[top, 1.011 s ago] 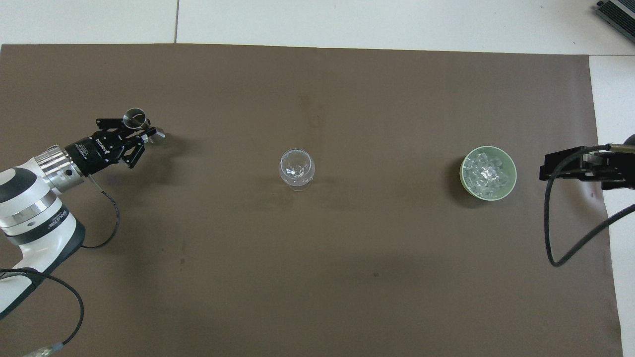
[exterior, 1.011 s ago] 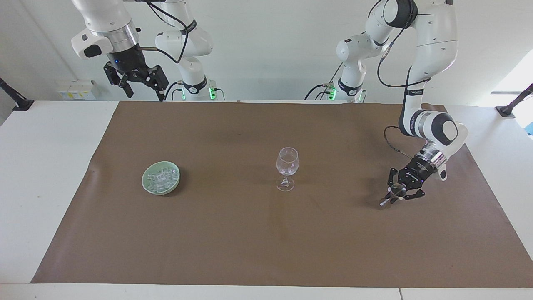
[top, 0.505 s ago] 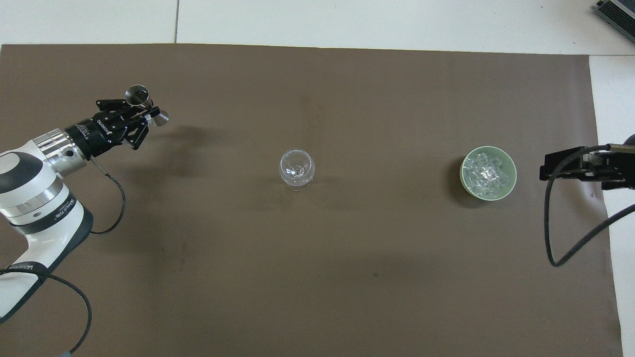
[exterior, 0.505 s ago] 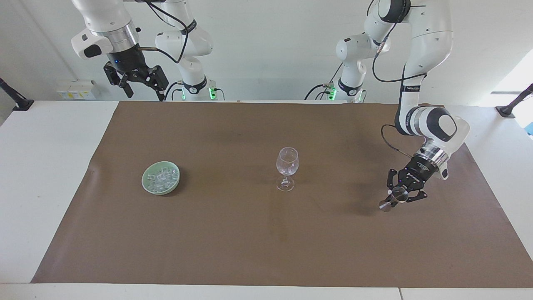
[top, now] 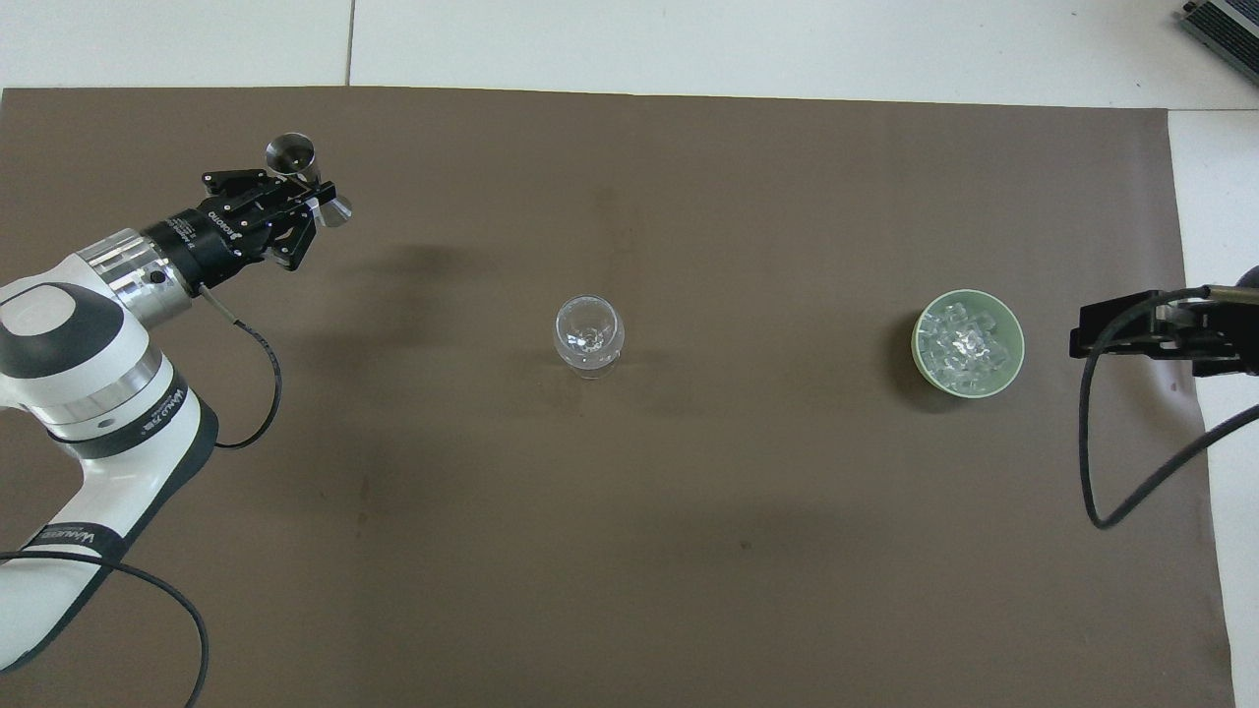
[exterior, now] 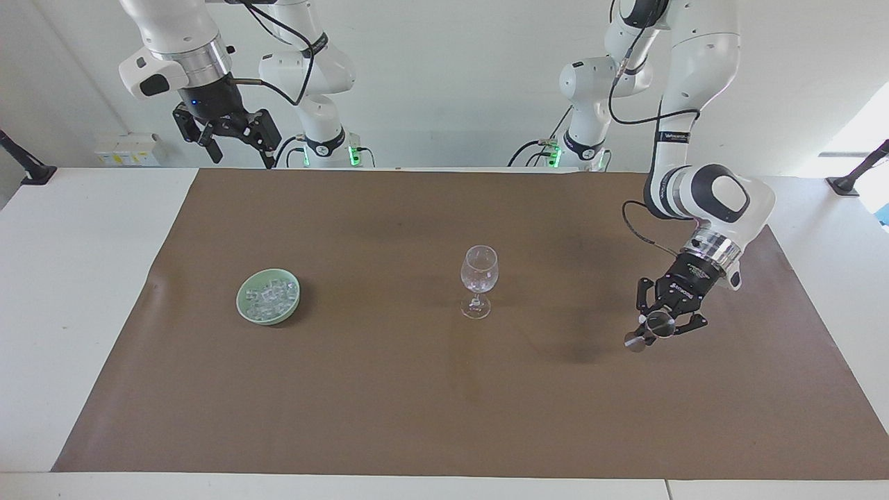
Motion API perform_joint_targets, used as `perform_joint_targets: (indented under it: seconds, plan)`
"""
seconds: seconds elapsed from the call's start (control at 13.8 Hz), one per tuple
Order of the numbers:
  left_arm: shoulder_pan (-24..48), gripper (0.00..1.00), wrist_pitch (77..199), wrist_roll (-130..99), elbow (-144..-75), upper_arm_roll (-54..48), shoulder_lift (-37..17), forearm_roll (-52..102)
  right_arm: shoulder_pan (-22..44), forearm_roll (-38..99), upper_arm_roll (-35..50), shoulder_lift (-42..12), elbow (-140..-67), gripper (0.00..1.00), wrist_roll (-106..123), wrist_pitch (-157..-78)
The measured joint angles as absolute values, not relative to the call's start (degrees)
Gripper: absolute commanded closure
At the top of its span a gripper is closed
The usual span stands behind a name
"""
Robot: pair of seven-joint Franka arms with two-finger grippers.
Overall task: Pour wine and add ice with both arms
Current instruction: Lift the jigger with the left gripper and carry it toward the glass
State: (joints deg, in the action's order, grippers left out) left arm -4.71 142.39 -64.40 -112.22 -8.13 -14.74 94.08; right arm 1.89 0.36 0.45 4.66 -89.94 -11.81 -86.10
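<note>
An empty clear wine glass (exterior: 479, 274) (top: 588, 334) stands upright at the middle of the brown mat. The ice (exterior: 271, 295) (top: 969, 339), a heap of small clear cubes, fills a pale green dish (exterior: 243, 307) (top: 919, 339) toward the right arm's end. My left gripper (exterior: 660, 323) (top: 309, 197) hangs over the mat at the left arm's end. It is shut on a small metal jigger (exterior: 647, 332) (top: 293, 153), tilted and clear of the surface. My right gripper (exterior: 242, 158) (top: 1082, 334) waits open and raised over the table's edge at its own end. Wine is out of view.
The brown mat (exterior: 417, 403) covers most of the white table (exterior: 62, 278). A black clamp arm (exterior: 21, 163) stands at each end of the table near the robots. The right arm's cable (top: 1092, 472) loops over the mat's edge.
My left gripper has carried the jigger up and out over the mat, farther from the robots and a little toward the glass. The right arm, glass and dish have not moved.
</note>
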Motion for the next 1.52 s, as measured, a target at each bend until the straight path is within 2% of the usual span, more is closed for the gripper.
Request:
perform_joint_targets:
  seconds: [0.79, 1.08, 1.52]
  plan:
    - [1.74, 1.0, 149.35, -67.25, -112.05, -8.64, -10.76, 94.1, 1.89, 0.36, 0.45, 4.66, -89.94, 0.0, -11.81, -86.1]
    - [6.13, 1.0, 152.17, -67.27, -112.06, -8.87, -10.46, 94.13, 1.89, 0.36, 0.45, 4.66, -89.94, 0.0, -11.81, -86.1]
    - [8.41, 1.0, 152.11, -67.25, -112.12, -9.29, -10.44, 97.25, 1.89, 0.36, 0.45, 4.66, -89.94, 0.0, -11.81, -86.1]
